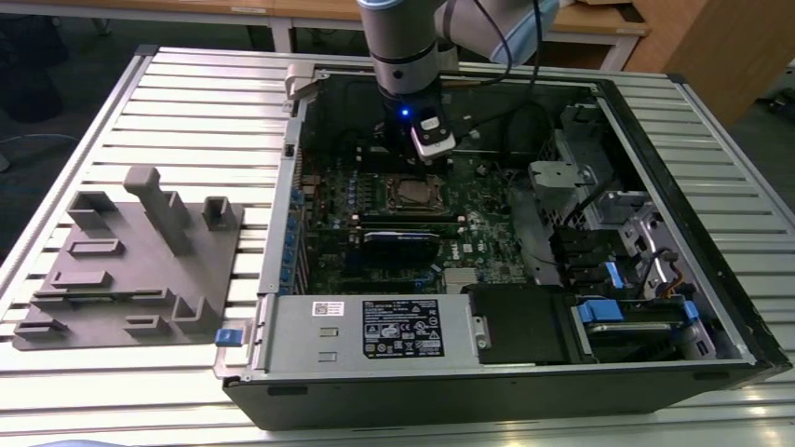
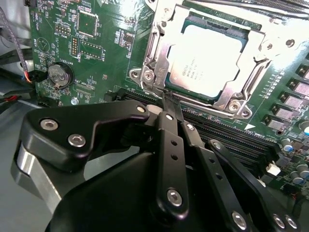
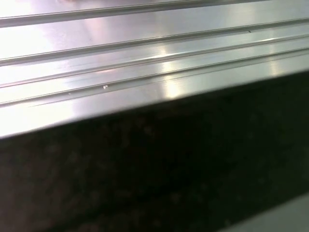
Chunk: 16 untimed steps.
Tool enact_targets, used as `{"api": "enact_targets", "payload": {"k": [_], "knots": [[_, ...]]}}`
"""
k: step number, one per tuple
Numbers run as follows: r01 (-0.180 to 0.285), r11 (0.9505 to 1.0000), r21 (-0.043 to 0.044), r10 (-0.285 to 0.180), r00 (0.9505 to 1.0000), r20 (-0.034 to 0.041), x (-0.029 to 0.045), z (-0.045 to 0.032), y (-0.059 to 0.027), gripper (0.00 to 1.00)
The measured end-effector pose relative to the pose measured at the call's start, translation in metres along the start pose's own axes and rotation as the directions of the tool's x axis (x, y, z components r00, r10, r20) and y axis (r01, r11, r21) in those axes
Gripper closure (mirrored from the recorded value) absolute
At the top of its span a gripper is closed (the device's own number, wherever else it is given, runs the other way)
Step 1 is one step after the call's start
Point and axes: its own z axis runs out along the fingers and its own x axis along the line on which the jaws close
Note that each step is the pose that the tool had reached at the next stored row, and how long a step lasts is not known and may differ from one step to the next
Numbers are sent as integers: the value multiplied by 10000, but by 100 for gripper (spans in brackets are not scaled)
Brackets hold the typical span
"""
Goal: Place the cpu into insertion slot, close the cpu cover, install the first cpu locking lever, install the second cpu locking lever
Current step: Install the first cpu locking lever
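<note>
The cpu (image 2: 205, 60), a square chip with a dull silver top, lies in the insertion slot (image 1: 416, 194) on the green motherboard inside the open computer case. The cpu cover (image 2: 161, 53), a thin silver frame, lies flat around the chip. A thin metal lever rod (image 2: 251, 7) runs along one side of the socket. My gripper (image 2: 166, 94) is shut, its black fingers (image 2: 170, 145) pressed together with their tips at a corner of the socket frame. In the exterior view the gripper (image 1: 430, 154) hangs just behind the socket.
The case's walls (image 1: 283, 223) ring the motherboard. A power supply (image 1: 372, 331) and drive bays (image 1: 621, 312) fill its near side. Long black slots (image 2: 227, 140) and a coin battery (image 2: 59, 75) lie near the socket. A grey fixture block (image 1: 137, 261) sits on the slatted table (image 3: 145, 58).
</note>
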Motion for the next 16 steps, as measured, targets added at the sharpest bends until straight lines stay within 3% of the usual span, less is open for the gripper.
{"api": "enact_targets", "payload": {"k": [16], "knots": [[-33,10000,-10,33,10000,11,-35,22,39,90]]}}
